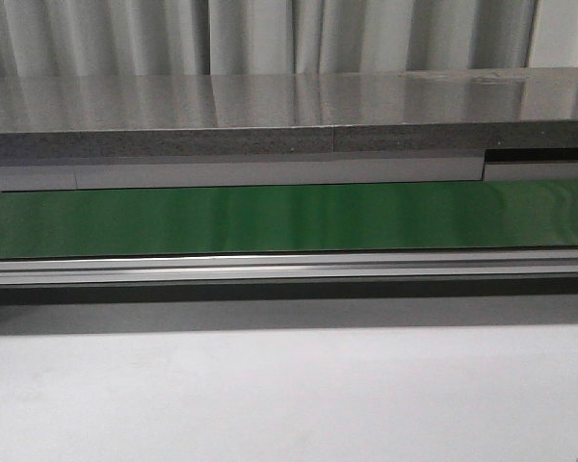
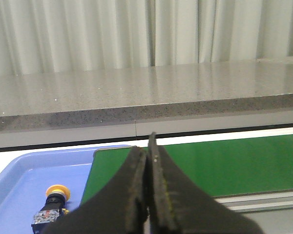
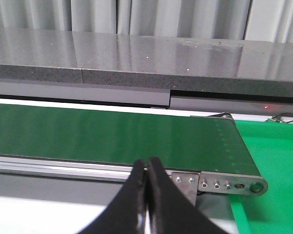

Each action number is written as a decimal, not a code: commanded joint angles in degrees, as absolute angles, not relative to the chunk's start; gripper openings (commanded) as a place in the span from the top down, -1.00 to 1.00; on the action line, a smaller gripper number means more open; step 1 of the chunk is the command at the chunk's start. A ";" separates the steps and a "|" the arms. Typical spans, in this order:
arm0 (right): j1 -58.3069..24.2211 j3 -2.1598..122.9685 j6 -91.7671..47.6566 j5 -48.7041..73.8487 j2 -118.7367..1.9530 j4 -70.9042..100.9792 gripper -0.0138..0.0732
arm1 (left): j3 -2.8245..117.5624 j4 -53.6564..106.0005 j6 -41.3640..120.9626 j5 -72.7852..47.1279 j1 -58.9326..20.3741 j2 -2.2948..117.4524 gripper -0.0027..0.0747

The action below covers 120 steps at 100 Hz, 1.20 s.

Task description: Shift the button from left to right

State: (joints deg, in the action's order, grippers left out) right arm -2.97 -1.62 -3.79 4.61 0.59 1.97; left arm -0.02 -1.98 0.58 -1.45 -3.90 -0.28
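The button (image 2: 52,204), with a yellow-orange cap and a black body, lies in a blue tray (image 2: 19,180) at the left end of the green conveyor belt (image 2: 224,163), seen only in the left wrist view. My left gripper (image 2: 147,148) is shut with nothing between its fingers, and sits to the right of the button, apart from it. My right gripper (image 3: 146,163) is also shut and empty, hanging in front of the belt's right end (image 3: 224,146). Neither gripper nor the button shows in the front view.
The green belt (image 1: 289,217) runs across the front view behind an aluminium rail (image 1: 289,268). A grey stone shelf (image 1: 289,111) stands behind it, curtains beyond. A bright green surface (image 3: 278,156) lies past the belt's right end. White tabletop (image 1: 289,395) fills the foreground.
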 commanded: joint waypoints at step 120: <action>-2.53 -0.70 -3.85 -0.33 1.75 2.24 0.84 | 34.04 0.00 0.00 -30.40 -4.06 29.36 0.98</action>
